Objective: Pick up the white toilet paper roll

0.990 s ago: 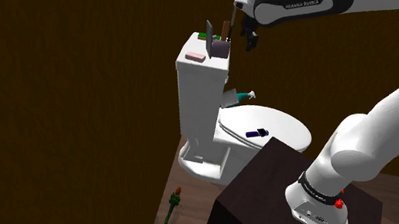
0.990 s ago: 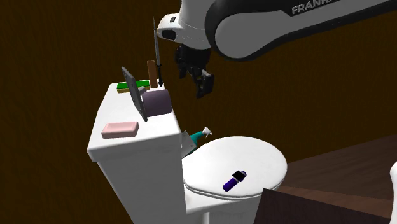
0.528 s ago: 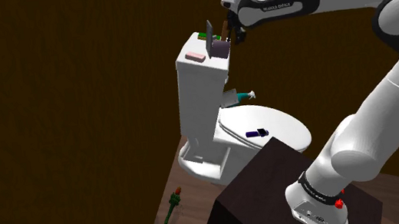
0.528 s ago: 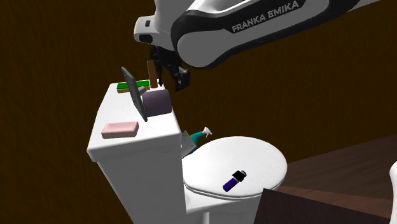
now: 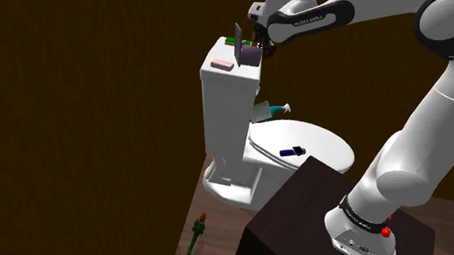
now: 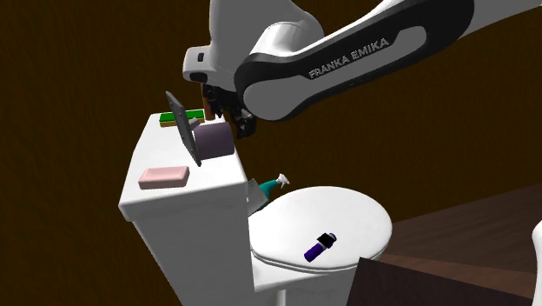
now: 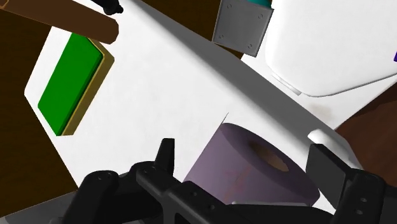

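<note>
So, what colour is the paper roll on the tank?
The paper roll is pale greyish purple; wrist view shows it best.

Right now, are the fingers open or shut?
Open: in the wrist view the fingers stand apart, one on each side of the roll.

The toilet paper roll (image 6: pixel 214 139) is drawn pale mauve rather than white, with a brownish core hole showing in one end. It rests on the white toilet tank lid (image 6: pixel 161 148), near its edge.

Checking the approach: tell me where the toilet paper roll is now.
The pale purple roll lies on the toilet tank's lid, at the second exterior view's right end, beside the grey slab, just under the tool.
</note>
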Available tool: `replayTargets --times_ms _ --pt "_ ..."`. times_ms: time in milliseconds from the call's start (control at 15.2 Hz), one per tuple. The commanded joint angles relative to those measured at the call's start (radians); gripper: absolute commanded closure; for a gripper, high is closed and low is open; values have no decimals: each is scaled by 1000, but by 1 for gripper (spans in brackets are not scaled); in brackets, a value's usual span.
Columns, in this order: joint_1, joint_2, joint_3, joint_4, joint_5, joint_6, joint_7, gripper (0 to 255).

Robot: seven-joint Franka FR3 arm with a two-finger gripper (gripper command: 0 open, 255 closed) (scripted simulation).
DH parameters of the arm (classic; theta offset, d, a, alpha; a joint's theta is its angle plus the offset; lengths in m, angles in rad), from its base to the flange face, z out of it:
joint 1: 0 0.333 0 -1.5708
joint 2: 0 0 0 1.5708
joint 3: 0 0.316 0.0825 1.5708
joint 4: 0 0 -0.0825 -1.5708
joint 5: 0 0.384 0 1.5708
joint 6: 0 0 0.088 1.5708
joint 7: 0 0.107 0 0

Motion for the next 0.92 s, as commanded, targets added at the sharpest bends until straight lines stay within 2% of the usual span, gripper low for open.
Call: replayTargets --times_ms 0,66,660,858 --pt "-1 1 -1 -5 -2 7 3 0" --pt "-1 3 -1 -3 -2 7 3 255" --pt "-1 1 -1 -5 -2 7 3 255" --pt "2 -9 2 23 11 -28 -16 255"
